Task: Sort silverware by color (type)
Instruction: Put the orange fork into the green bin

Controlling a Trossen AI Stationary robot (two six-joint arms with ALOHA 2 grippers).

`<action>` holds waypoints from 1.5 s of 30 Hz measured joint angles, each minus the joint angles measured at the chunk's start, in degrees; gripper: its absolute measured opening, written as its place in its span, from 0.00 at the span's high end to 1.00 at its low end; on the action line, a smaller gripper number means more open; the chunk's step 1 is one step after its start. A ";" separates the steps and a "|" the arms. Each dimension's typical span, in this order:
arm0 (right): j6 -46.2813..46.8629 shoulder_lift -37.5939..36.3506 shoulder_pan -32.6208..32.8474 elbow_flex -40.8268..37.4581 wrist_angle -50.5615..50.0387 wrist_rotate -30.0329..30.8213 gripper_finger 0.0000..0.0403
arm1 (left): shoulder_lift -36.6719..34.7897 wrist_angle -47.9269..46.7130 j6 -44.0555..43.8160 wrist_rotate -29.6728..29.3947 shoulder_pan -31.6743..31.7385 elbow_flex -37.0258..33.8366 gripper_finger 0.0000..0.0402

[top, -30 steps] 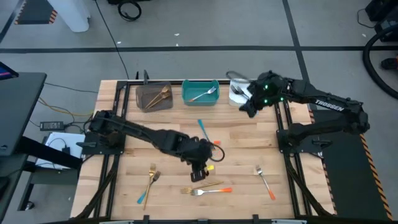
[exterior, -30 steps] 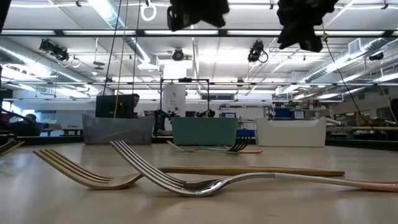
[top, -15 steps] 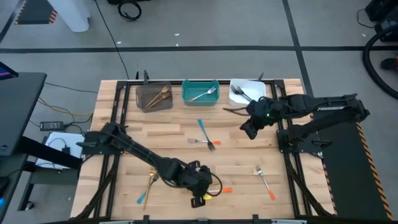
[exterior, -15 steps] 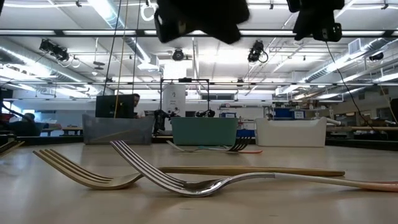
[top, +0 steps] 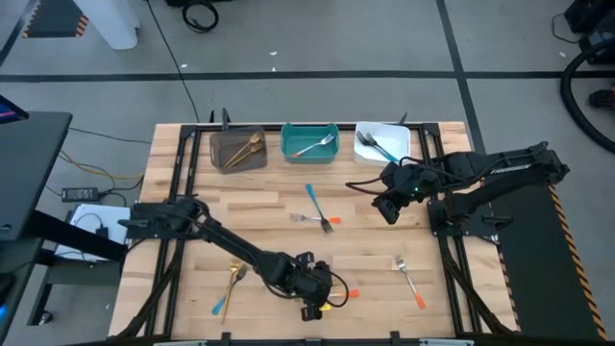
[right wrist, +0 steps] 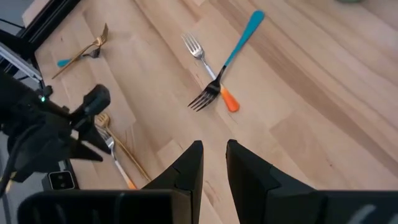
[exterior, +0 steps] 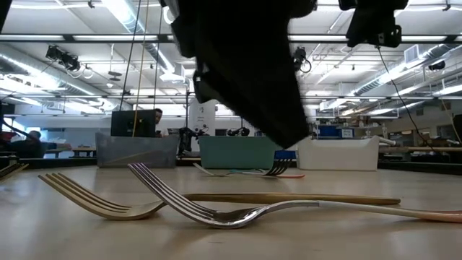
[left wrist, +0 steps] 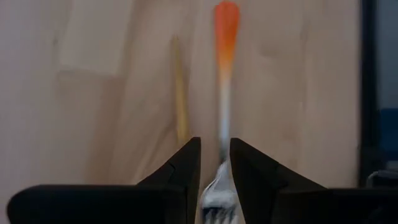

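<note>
A: Where is the silverware on your pale wooden tabletop [top: 404, 231]?

B: You see it in several groups. At the near edge, the slim silver fork with the orange handle [left wrist: 222, 81] lies beside a thin all-gold utensil [left wrist: 180, 93]; in the low view their tines curve up off the wood. At the centre, a teal-handled utensil [right wrist: 241, 37] lies across a silver fork with an orange handle tip [right wrist: 210, 93]. Toward the left, a gold fork [top: 233, 277] lies with a teal-tipped piece. Toward the right lies another orange-handled fork [top: 409, 281].

A: And your tools?

B: Your left tool [left wrist: 215, 180] hangs low over the near-edge fork, its fingers narrowly apart with the fork's neck showing between them; you cannot tell whether they touch it. Your right tool [right wrist: 213, 158] hovers above the right-hand part of the tabletop, fingers slightly parted, holding nothing.

A: What lies beyond?

B: Along the far edge stand the brown rectangular bin [top: 237, 149] with gold pieces, the teal bin [top: 309, 141] with a fork, and the white bin [top: 381, 142] with forks. The low view shows a workshop hall with ceiling lights; the left arm blocks its upper middle.
</note>
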 joint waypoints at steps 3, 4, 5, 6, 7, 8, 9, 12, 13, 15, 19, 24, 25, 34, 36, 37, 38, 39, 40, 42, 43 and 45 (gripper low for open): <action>-0.07 -0.02 -0.03 0.00 -0.04 0.04 0.81 | 0.28 -0.17 -0.04 0.35 -0.13 0.00 0.76; -0.25 -0.01 -0.03 0.00 -0.04 0.09 0.81 | 0.45 0.21 -0.06 0.31 -0.36 0.00 0.76; -0.42 0.00 -0.03 0.00 -0.04 0.12 0.81 | 0.65 0.81 -0.06 0.31 -0.38 0.04 0.76; -0.44 0.00 -0.03 0.00 -0.04 0.16 0.81 | 0.75 0.76 -0.02 0.32 -0.42 0.04 0.76; -0.45 -0.02 -0.03 0.00 -0.04 0.17 0.81 | 0.82 0.56 -0.07 0.30 -0.62 0.00 0.76; -0.46 0.00 -0.03 0.00 -0.04 0.18 0.81 | 1.04 0.76 -0.08 0.30 -0.79 -0.02 0.76; -0.46 0.00 -0.03 0.00 -0.06 0.18 0.81 | 1.50 1.37 -0.08 0.28 -0.92 0.06 0.76; -0.47 0.00 -0.03 0.00 -0.07 0.67 0.81 | 2.41 1.04 -0.12 0.31 -1.28 -0.04 0.76; -0.44 0.00 -0.03 0.00 -0.11 1.06 0.81 | 2.71 1.96 -0.21 0.31 -1.32 -0.02 0.76; -0.44 0.00 -0.03 0.00 -0.13 1.25 0.81 | 2.81 1.43 -1.04 0.33 -1.42 -0.02 0.76; -0.44 -0.01 -0.03 0.00 -0.26 1.28 0.81 | 2.79 1.53 -1.30 0.24 -1.62 0.00 0.76; -0.44 -0.02 -0.03 0.00 -0.34 1.44 0.81 | 3.77 1.54 -1.55 -0.20 -1.45 0.07 0.76; -0.42 0.00 -0.03 0.00 -0.41 1.42 0.81 | 4.31 1.09 -1.76 -0.29 -1.45 0.00 0.76; -0.42 -0.02 -0.03 0.02 -1.01 1.46 0.81 | 5.96 2.02 -7.12 -1.89 -1.93 0.31 0.78; -0.44 0.00 -0.03 0.02 -1.22 1.76 0.81 | 5.85 1.99 -6.82 -1.88 -1.91 0.33 0.83; -0.45 -0.02 -0.03 0.02 -1.22 2.14 0.81 | 5.85 2.10 -6.56 -1.84 -1.91 0.35 0.86; -0.46 0.00 -0.03 0.02 -1.26 2.62 0.81 | 5.85 2.18 -6.28 -1.58 -1.97 0.33 0.90; -0.46 0.00 -0.03 0.02 -1.36 2.88 0.81 | 5.85 2.34 -6.41 -1.30 -2.10 0.33 0.93; -0.46 -0.02 -0.03 0.02 -1.38 2.97 0.81 | 5.85 2.72 -6.34 -1.20 -2.17 0.33 0.95; -0.46 0.00 -0.03 0.02 -1.37 2.97 0.81 | 5.89 3.47 -6.50 -1.21 -2.31 0.31 0.95; -0.48 0.00 -0.03 0.02 -1.37 2.97 0.81 | 5.83 3.69 -6.53 -1.20 -2.43 0.29 0.95; -0.48 0.00 -0.03 0.02 -1.38 2.97 0.81 | 5.61 3.88 -6.51 -1.22 -2.62 0.20 0.95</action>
